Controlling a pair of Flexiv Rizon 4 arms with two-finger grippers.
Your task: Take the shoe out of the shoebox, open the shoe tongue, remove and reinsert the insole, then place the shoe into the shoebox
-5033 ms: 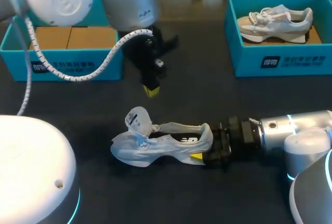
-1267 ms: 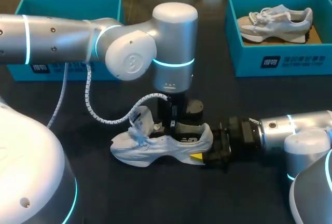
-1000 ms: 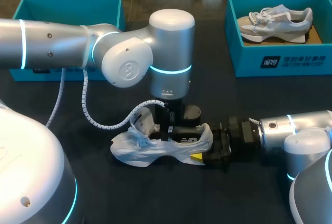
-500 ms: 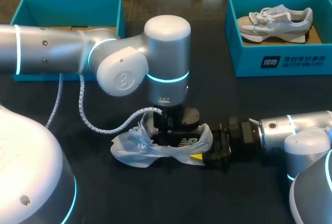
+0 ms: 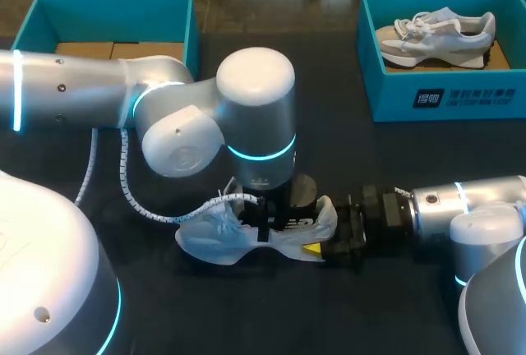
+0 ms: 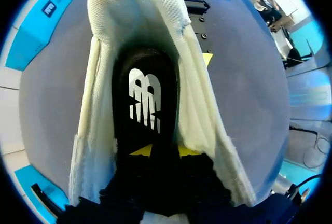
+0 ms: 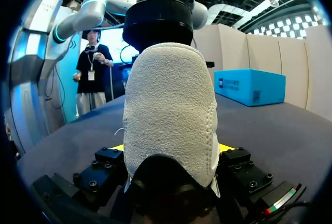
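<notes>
White shoe [image 5: 205, 240] on dark table [image 5: 271, 314], heel tight between right jaws (left jaws inside it, grip unclear)

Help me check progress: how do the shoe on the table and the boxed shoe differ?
The shoe on the table stands on the tabletop; the boxed shoe sits in the right shoebox. The shoe on the table is handled: the right gripper clamps its heel, the left gripper is in its opening; the boxed shoe is untouched. The first gapes, black insole showing; the boxed shoe looks laced. Both are pale sneakers.
</notes>
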